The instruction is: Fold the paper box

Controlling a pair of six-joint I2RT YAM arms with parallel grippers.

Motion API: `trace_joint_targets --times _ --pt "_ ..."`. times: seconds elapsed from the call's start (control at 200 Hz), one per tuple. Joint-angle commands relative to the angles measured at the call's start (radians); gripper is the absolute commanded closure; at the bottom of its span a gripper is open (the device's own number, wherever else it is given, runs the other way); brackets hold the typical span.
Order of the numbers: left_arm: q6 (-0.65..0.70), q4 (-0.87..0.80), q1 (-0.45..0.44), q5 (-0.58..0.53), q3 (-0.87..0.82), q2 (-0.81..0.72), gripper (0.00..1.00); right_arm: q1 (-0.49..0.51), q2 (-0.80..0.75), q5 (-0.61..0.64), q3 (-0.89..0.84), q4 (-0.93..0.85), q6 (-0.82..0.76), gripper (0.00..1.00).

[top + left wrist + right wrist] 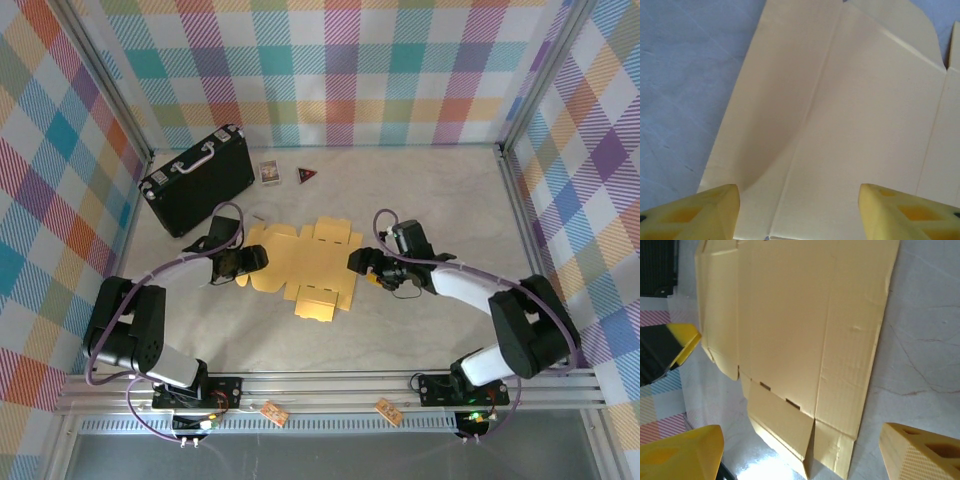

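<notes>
Your paper box (305,262), a mustard-yellow die-cut cardboard sheet, lies unfolded mid-counter (420,200) with no wall standing, so nearly all the folding remains. The left tool (256,260) and right tool (357,262) flank its edges, jaws apart, clamping nothing.

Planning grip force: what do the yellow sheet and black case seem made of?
The paper box looks like thin corrugated cardboard, matte mustard: faint flute lines, scored creases, die-cut slots. The black case seems hard-shelled, plastic or similar, with a faint sheen and pale handle; exact material unclear.
</notes>
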Motion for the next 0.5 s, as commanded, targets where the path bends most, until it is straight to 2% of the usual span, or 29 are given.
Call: trace_joint_targets --times 0.0,0.275,0.495 --pt "0.025 -0.021 -0.024 0.003 0.04 0.011 0.41 0.009 0.055 -0.021 0.039 0.046 0.036 0.19" --pt "0.056 -0.062 -0.069 -0.015 0.123 0.128 0.54 0.01 0.16 -0.042 0.084 0.06 0.053 0.19" --pt "0.057 -0.069 -0.076 -0.025 0.123 0.185 0.58 0.008 0.193 -0.057 0.098 0.052 0.049 0.19"
